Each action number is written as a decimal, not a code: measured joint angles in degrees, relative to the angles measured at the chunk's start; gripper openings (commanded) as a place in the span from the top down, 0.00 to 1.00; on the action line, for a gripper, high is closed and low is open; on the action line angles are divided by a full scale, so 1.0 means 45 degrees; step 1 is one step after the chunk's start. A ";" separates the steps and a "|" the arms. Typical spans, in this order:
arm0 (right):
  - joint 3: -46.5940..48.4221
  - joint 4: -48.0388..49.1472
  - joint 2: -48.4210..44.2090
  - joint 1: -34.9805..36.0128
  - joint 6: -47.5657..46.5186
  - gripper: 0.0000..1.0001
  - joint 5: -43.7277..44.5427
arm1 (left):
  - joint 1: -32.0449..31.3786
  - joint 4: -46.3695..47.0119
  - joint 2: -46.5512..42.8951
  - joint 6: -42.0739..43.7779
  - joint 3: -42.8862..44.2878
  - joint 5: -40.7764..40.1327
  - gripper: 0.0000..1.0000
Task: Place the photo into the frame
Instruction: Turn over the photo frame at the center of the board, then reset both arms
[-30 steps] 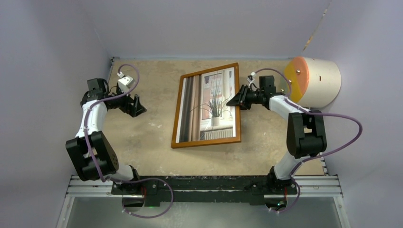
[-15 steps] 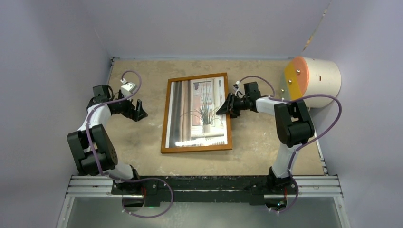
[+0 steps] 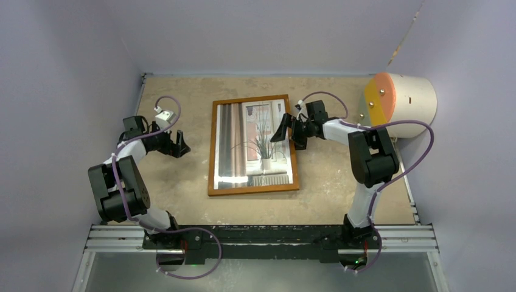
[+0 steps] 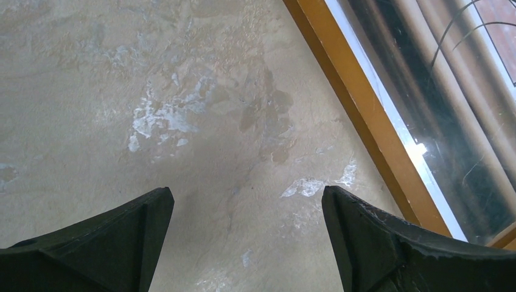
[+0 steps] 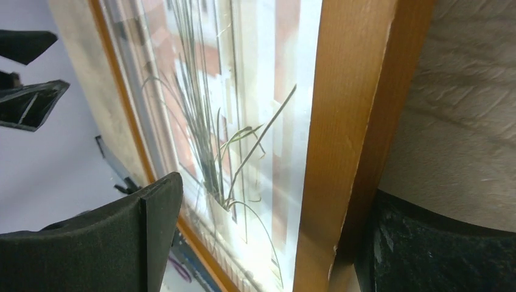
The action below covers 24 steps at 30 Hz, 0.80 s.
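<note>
frame [image 4: 362, 112]: cut by wrist views' edges | right end effector [image 3: 287, 131]: overlaps frame's right rail, contact unclear

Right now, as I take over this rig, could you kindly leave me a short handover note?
Left gripper: open, empty, above bare table left of the frame.
Right gripper: open, jaws astride the frame's right rail, not clamped.
The frame lies flat mid-table; the photo sits inside it, face up.
Done: photo appears seated. Left: probably only back the right gripper clear; the underside is hidden.
</note>
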 measured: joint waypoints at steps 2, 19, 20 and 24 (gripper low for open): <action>0.0151 -0.0155 -0.0039 0.0112 -0.0092 0.01 0.0510 | 0.0000 0.0112 0.0000 -0.0039 -0.0053 -0.0083 0.00; -0.1302 -0.1423 -0.4716 0.0039 -0.1268 0.01 1.0069 | -0.2871 0.3104 -0.0063 -0.3235 -0.0816 -0.5241 0.00; -0.1797 -0.0695 -0.5246 0.0024 -0.1515 0.01 1.0958 | -0.3118 0.3487 -0.0063 -0.3478 -0.0933 -0.5668 0.00; -0.3269 0.1370 -0.5843 -0.0117 -0.2317 0.01 1.3697 | -0.3317 0.5799 -0.0151 -0.4405 -0.1885 -0.6917 0.00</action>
